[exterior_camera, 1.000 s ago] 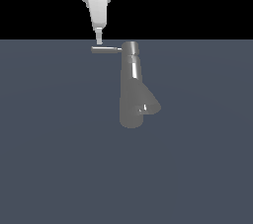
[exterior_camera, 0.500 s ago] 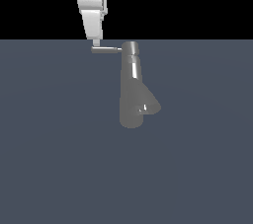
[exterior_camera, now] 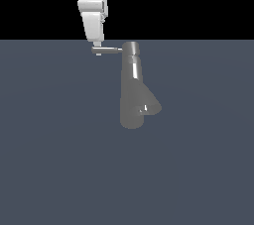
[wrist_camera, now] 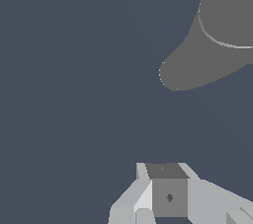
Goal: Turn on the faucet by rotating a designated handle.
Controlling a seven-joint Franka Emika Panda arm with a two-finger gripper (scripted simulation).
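The grey shiny faucet (exterior_camera: 131, 90) stands as a tall column with a stubby spout (exterior_camera: 152, 108) low on the exterior view's right. Its thin handle (exterior_camera: 110, 49) sticks out from the top cap toward the exterior view's left. My white gripper (exterior_camera: 98, 51) hangs straight down over the handle's free end, its tip at the rod's level and touching it. The fingers look closed together, with nothing clearly between them. In the wrist view the faucet (wrist_camera: 222, 20) and its spout (wrist_camera: 175, 75) lie beyond my gripper (wrist_camera: 165, 178); the handle cannot be made out there.
A flat dark blue-grey floor (exterior_camera: 59, 159) spreads around the faucet, under a black background. Nothing else stands on it.
My gripper has come down from above the handle's free end, so its tip now sits at the rod's height. The handle has barely shifted.
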